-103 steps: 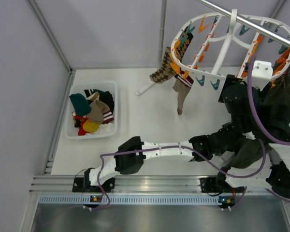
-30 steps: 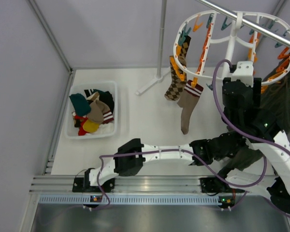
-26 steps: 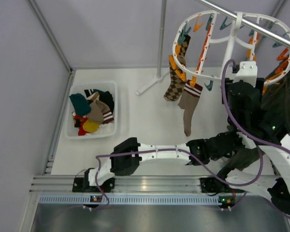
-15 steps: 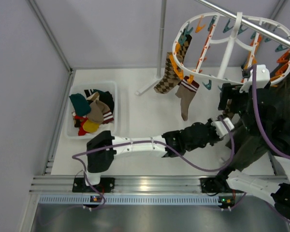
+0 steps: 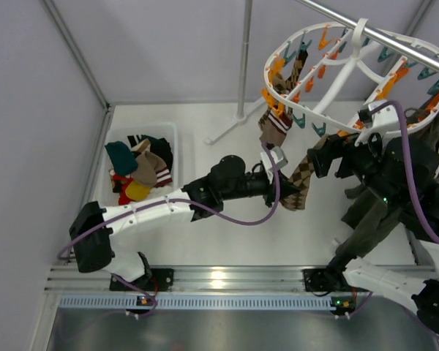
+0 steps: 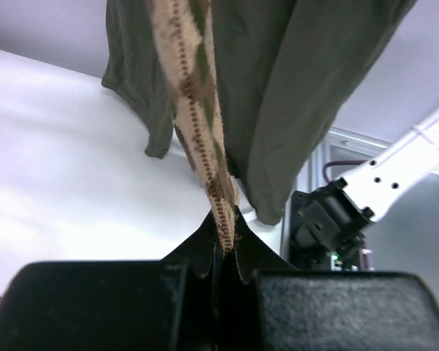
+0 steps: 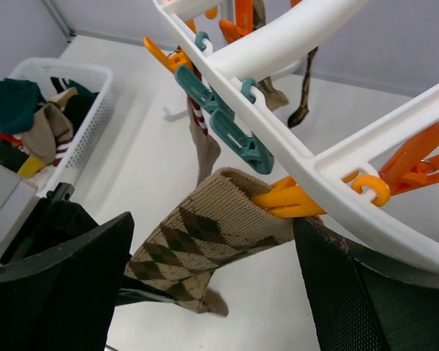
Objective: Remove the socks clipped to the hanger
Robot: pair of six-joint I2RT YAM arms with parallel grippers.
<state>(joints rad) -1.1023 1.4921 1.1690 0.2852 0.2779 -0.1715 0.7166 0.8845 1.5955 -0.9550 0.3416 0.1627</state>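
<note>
Pinches the lower end of the argyle sock (image 6: 197,95) flat between the closed left jaws, below the hanger (image 7: 278,44). Holds the right jaws wide apart, gripping nothing, on either side of the orange clip (image 7: 282,201) that bites the sock's cuff under the hanger's rim. Leaves the sock stretched at a slant between clip and left jaws, clipped and not yet freed.

Risks dragging the whole hanger sideways along the metal rail (image 5: 395,36) by pulling down before squeezing the clip open; seems likelier then to swing and tip the frame than to release the cuff. Risks missing the clip's tabs and closing instead on the white rim or the teal clip (image 7: 234,135) just beside. Might stretch or snag the knit under a hard tug. Could also catch the dark green garment (image 5: 373,219) hanging close behind the sock.

Shows a plain, smooth white worktop (image 5: 205,241), with a white basket (image 5: 177,164) of loose socks (image 5: 139,172) at the left, well apart from the hanger. Shows a second sock with a striped cuff (image 5: 273,128) clipped at the hanger's left rim. Closes the space with pale grey walls (image 5: 168,44) and metal posts (image 5: 245,51).
</note>
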